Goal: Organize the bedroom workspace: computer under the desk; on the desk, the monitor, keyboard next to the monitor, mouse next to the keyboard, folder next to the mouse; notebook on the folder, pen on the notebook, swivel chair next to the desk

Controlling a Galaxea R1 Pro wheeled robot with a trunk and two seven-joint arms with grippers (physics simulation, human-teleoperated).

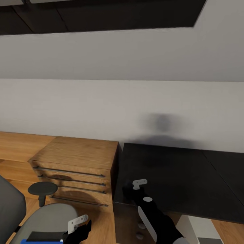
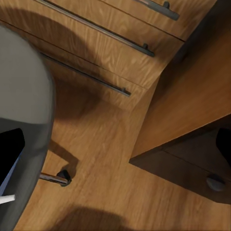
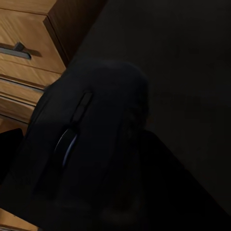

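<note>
My right gripper (image 1: 130, 190) hangs over the near left corner of the desk (image 1: 176, 176), whose top is glossy black. It is shut on the black mouse (image 3: 91, 139), which looms close in the right wrist view with its scroll wheel facing the camera. Low at the left, the grey seat of the swivel chair (image 1: 47, 217) shows with a round black armrest (image 1: 42, 188). A strip of the blue folder (image 1: 40, 241) lies on the seat at the picture's edge. My left gripper (image 1: 81, 231) hovers open beside the seat, above the wooden floor.
A light wooden chest of drawers (image 1: 76, 166) stands against the desk's left side. Below the desk top are black drawers with silver knobs (image 2: 215, 182) and a white computer (image 1: 196, 230). A chair castor (image 2: 62, 177) rests on the wooden floor (image 2: 110, 183). A pale wall lies behind.
</note>
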